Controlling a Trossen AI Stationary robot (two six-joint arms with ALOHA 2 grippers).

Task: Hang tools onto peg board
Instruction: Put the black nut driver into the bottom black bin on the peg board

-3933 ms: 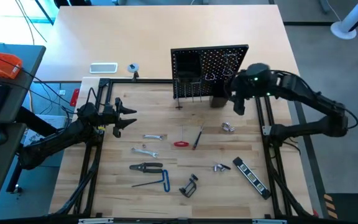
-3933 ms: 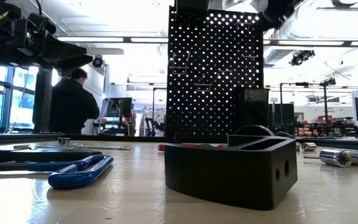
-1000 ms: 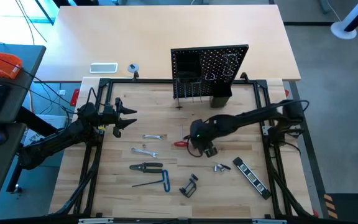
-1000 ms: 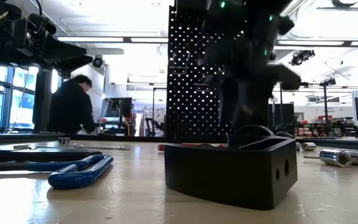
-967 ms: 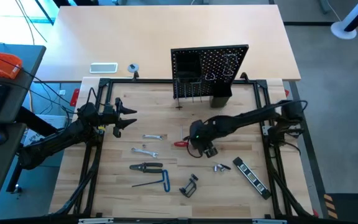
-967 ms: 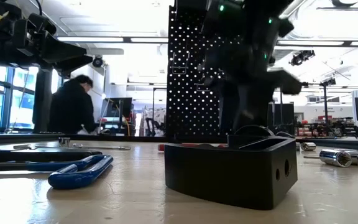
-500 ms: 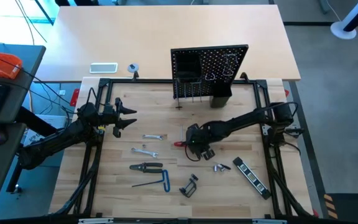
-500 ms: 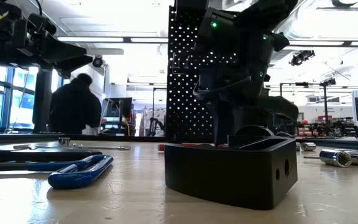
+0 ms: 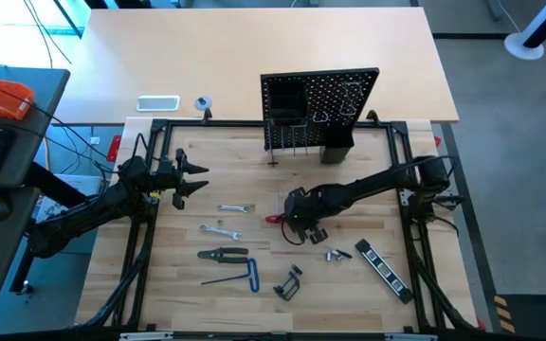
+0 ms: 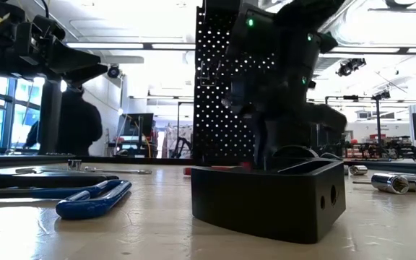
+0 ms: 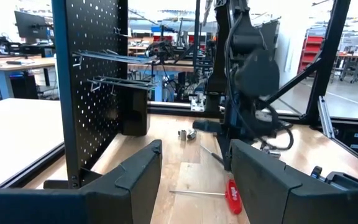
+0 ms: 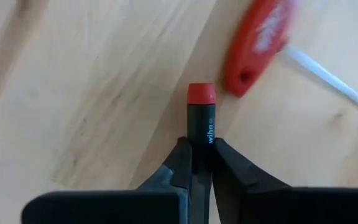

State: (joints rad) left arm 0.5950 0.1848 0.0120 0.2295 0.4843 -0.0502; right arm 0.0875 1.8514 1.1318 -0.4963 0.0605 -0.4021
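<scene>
Dropping from the peg board (image 9: 320, 112) toward mid-tabletop (image 9: 254, 185), the right end effector (image 12: 197, 163) is pinching the black screwdriver (image 12: 201, 121), whose long axis is running straight out between its fingers, beside the red-handled screwdriver (image 12: 257, 46). Left end effector (image 11: 194, 163) is waiting open, farther off.

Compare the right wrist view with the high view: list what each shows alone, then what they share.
Right wrist view only: the right gripper pinches the dark handle of the black screwdriver, whose end cap is red and which carries small lettering.

High view only: the left gripper, open and waiting at the table's left; the peg board; the pliers, blue-handled hex key and clamp lying on the table.

Both: the right gripper at mid-table, and the red-handled screwdriver beside it on the wood.
</scene>
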